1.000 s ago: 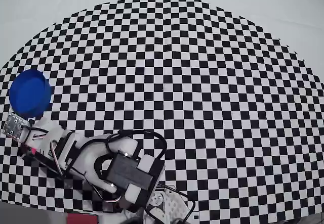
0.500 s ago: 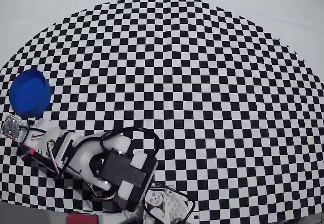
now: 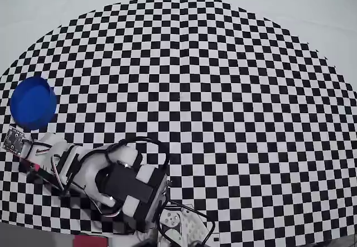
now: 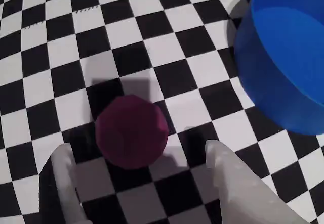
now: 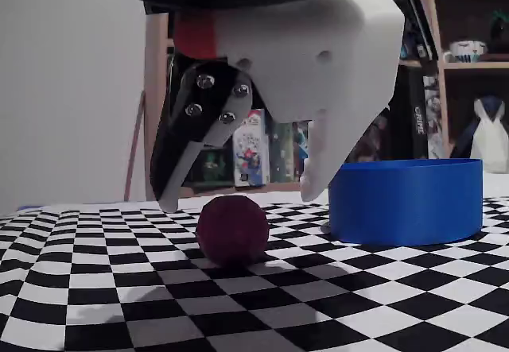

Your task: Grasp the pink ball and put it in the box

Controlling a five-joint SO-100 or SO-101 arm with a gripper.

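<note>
- Overhead view: we see the arm (image 3: 106, 180) folded low at the near-left of the checkered mat (image 3: 223, 91), reaching left toward the mat's edge. The blue box (image 3: 33, 103) sits at the far left of the mat, just beyond the arm's wrist end. A small circuit board (image 3: 15, 140) rides on that end. The arm covers the pink ball and the fingers here, so from this view we cannot tell the pincer's state.
- Wrist view: we look down on the pink ball (image 4: 131, 131) resting on the checkered mat (image 4: 76, 42). The gripper (image 4: 139, 155) is spread wide, one pale fingertip (image 4: 63, 155) to the left of the ball and the other (image 4: 215, 153) to its right, both near the bottom edge. Neither finger touches the ball; checker squares show in the gap on the right side. The blue box (image 4: 283, 57) fills the upper right corner, apart from the ball.
- Fixed view: from table level we see the pink ball (image 5: 232, 230) on the mat (image 5: 103, 288), with the gripper (image 5: 238, 197) above it, its jaws apart and its tips clear of the ball on either side. The blue box (image 5: 406, 201) stands just right of the ball, not touching it. Shelves with books (image 5: 254, 145) stand blurred behind.
</note>
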